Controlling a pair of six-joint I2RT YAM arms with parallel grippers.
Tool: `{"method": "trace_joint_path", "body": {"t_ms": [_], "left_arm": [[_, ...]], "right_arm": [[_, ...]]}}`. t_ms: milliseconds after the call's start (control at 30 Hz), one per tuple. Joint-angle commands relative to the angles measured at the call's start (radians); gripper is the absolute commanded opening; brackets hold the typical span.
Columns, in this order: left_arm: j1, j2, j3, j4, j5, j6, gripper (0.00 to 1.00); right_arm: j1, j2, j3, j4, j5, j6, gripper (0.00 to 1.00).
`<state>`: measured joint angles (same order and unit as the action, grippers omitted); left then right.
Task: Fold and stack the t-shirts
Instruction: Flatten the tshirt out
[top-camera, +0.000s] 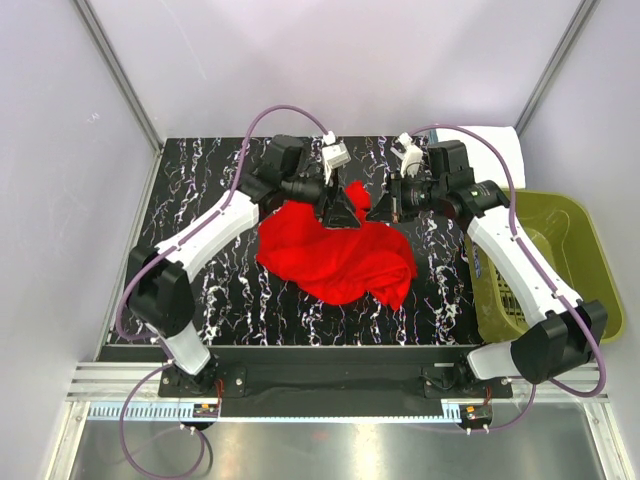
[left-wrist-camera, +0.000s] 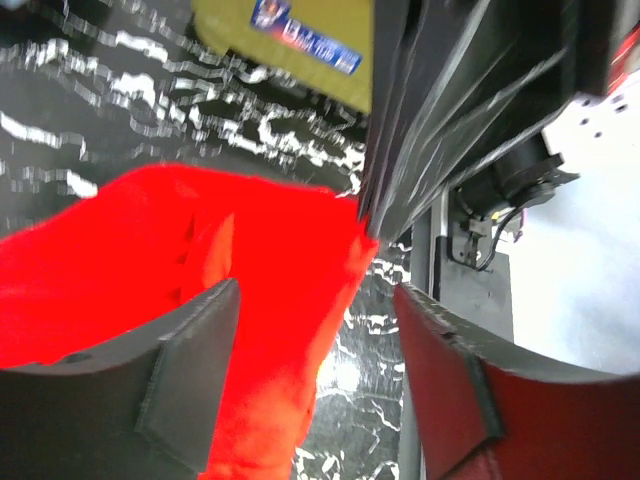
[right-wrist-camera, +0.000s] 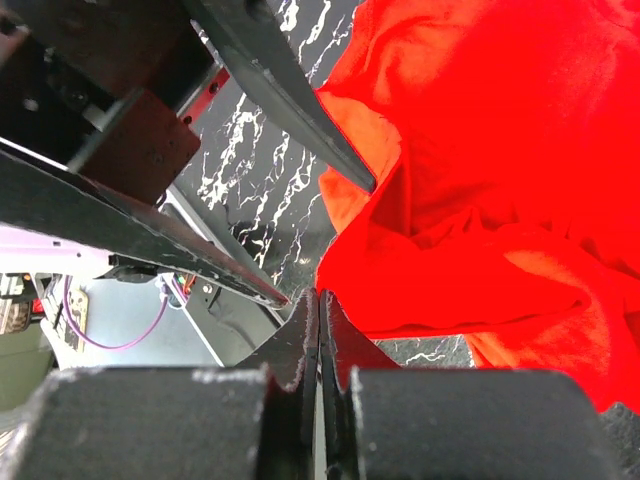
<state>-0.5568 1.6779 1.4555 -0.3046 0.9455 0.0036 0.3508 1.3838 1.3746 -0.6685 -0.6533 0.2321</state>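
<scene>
Top external view: we note a black marble-patterned table (top-camera: 200, 190) with one red t-shirt (top-camera: 335, 258) crumpled at its middle, loose and unfolded. An olive-green basket (top-camera: 560, 235) sits at the table's right edge, beside the right arm. Both arms reach in over the shirt's far edge, wrists close together. Left gripper (top-camera: 345, 208) hangs over that edge with its jaws spread wide; on its wrist view, cloth lies beneath and between the fingers, not clamped. Right gripper (top-camera: 380, 208) is closed tight; a raised corner of the shirt meets its fingertips, and we read it as pinched there.
</scene>
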Motion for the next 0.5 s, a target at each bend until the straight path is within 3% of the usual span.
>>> {"method": "trace_joint_path", "body": {"t_ms": [0, 400, 467], "left_arm": [[-0.003, 0.016, 0.074, 0.039, 0.121, 0.027, 0.64], [-0.028, 0.074, 0.109, 0.050, 0.150, 0.010, 0.62], [-0.032, 0.077, 0.114, 0.067, 0.156, 0.003, 0.54]], "right_arm": [[0.002, -0.031, 0.001, 0.044, -0.037, 0.001, 0.00], [0.002, -0.014, -0.009, 0.072, -0.046, 0.019, 0.00], [0.004, -0.015, -0.009, 0.072, -0.048, 0.021, 0.00]]}}
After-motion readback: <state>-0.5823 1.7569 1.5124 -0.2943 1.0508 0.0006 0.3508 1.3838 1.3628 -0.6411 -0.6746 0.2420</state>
